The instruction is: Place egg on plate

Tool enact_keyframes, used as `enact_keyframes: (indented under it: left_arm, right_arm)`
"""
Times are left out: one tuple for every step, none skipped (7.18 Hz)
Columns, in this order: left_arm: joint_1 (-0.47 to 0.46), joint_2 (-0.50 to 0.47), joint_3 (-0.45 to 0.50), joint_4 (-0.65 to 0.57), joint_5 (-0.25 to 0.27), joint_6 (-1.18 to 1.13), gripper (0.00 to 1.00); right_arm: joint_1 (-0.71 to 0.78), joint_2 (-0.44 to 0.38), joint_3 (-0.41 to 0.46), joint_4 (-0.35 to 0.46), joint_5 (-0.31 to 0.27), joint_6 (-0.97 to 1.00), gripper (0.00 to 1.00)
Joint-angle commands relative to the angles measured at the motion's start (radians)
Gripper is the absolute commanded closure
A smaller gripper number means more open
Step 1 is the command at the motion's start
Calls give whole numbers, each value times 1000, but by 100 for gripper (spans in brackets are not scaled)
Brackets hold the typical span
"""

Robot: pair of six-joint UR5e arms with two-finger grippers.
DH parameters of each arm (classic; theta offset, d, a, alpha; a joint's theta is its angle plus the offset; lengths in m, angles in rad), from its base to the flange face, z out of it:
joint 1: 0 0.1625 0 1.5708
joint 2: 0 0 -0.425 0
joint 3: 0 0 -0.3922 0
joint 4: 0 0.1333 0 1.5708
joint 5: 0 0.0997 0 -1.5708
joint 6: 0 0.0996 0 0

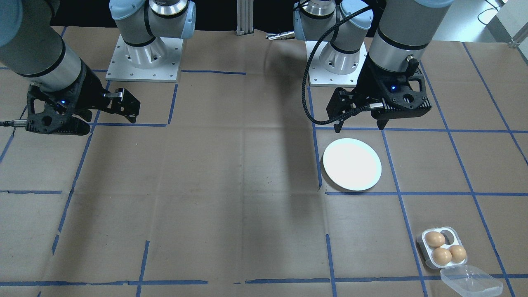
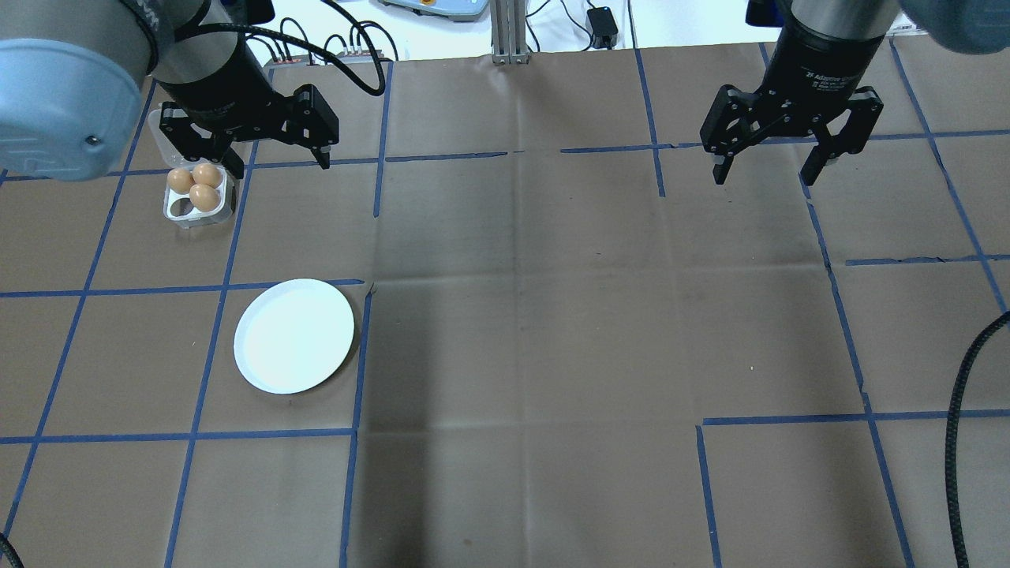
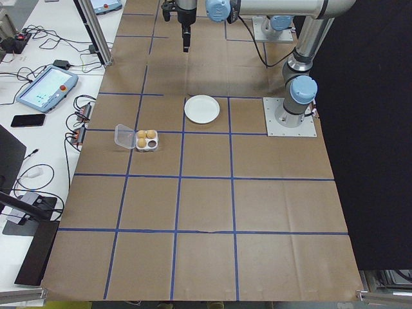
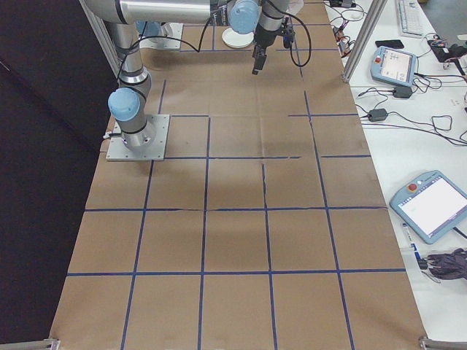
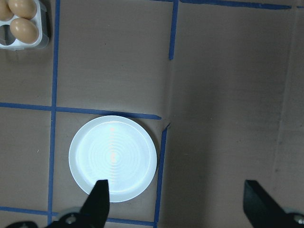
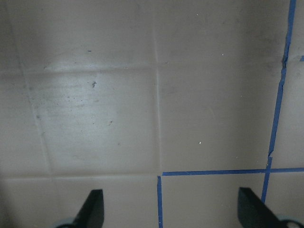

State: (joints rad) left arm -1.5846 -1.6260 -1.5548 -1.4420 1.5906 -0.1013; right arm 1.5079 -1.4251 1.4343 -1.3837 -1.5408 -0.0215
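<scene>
- Brown paper point(image 2: 552, 331) covers my whole table, ruled into squares by blue tape lines point(image 2: 205, 363); beyond its far edge sit cables and a teach pendant on a white bench, and black curtain closes off my own side.
- Taking the plate point(image 2: 293, 335) as my landmark: it lies bare and white on the left part of the table, with no egg on it yet.
- Beyond the plate and a little to its left stands the clear egg tray point(image 2: 197, 201), three brown eggs point(image 2: 203, 196) in its four wells, the near left well empty; its loose lid point(image 1: 470, 281) lies just past it.
- My left gripper point(image 2: 246, 154) hangs high in the air just right of the plate, jaws spread wide, holding nothing.
- Far to the right of the plate, my right gripper point(image 2: 764, 164) hovers over bare paper, also wide open and empty.
- I judge I am at the very start: nothing is grasped.
- Next move, as I see it: carry the left gripper out past the plate over the tray, descend around one egg, and close gently, since a shell will crack under a hard squeeze.
</scene>
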Motion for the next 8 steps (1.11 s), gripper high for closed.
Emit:
enact_keyframes:
  left_arm:
    - [0, 0, -1, 0, -1, 0, 0]
    - [0, 0, -1, 0, -1, -1, 0]
    - [0, 0, -2, 0, -1, 0, 0]
    - [2, -3, 4, 0, 0, 3, 0]
    - [9, -9, 8, 0, 2, 15, 0]
    - [17, -27, 22, 5, -1, 50, 0]
    - [47, -61, 68, 2, -8, 113, 0]
    - [113, -113, 128, -11, -9, 145, 0]
  right_arm:
    - [0, 0, 0, 0, -1, 0, 0]
    - [0, 0, 0, 0, 1, 0, 0]
    - [0, 0, 0, 0, -1, 0, 0]
    - [0, 0, 0, 0, -1, 0, 0]
    - [0, 0, 0, 0, 1, 0, 0]
    - [0, 0, 0, 0, -1, 0, 0]
    - [0, 0, 0, 0, 1, 0, 0]
    - [0, 2, 0, 0, 1, 0, 0]
